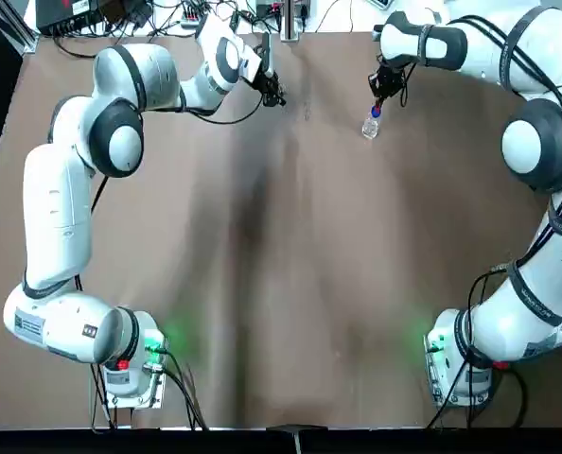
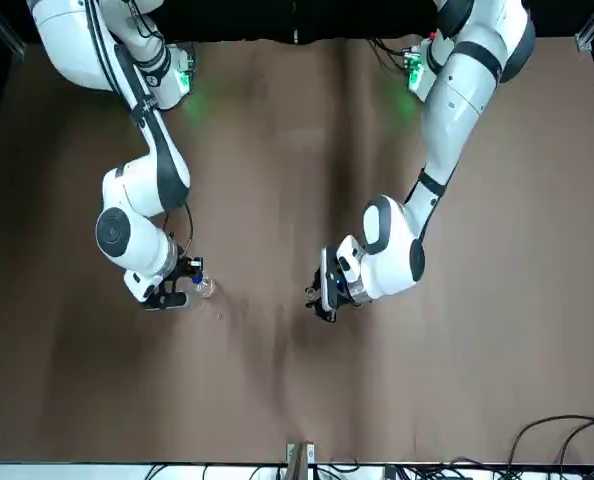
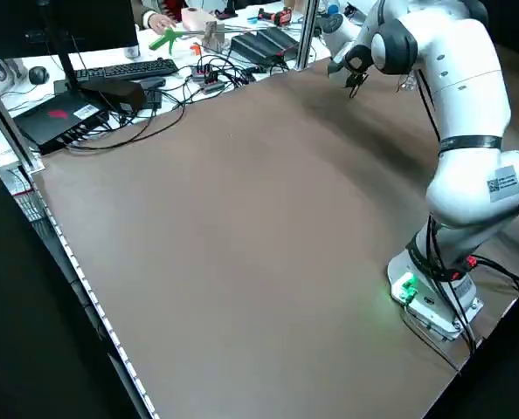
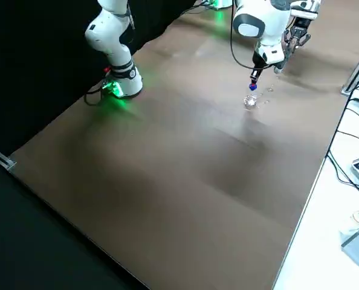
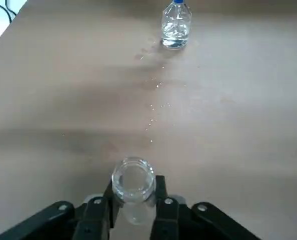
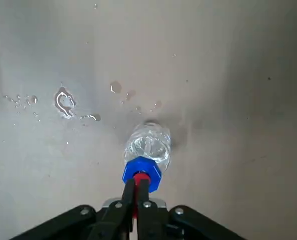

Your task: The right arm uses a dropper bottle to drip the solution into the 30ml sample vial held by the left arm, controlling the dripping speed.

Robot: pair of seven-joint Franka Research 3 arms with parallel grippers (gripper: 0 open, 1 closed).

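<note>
The dropper bottle [image 6: 147, 144] stands upright on the brown table at the far right, clear with a blue collar [image 6: 141, 170]. My right gripper [image 6: 137, 192] is shut on its thin red top from above. The same bottle [image 1: 371, 125] shows in the top view under the right gripper [image 1: 383, 95], and in the right side view [image 4: 251, 100]. My left gripper [image 5: 133, 207] is shut on the sample vial [image 5: 133, 182], a small clear open-mouthed tube held upright. That gripper [image 1: 272, 91] sits low at the far middle, to the left of the bottle and apart from it.
Small wet drops [image 6: 66, 102] lie on the table between the two grippers [image 5: 153, 107]. Cables and electronics [image 1: 167, 14] line the far edge. A keyboard [image 3: 124, 70] and a person's hand [image 3: 159, 19] are on the desk beyond it.
</note>
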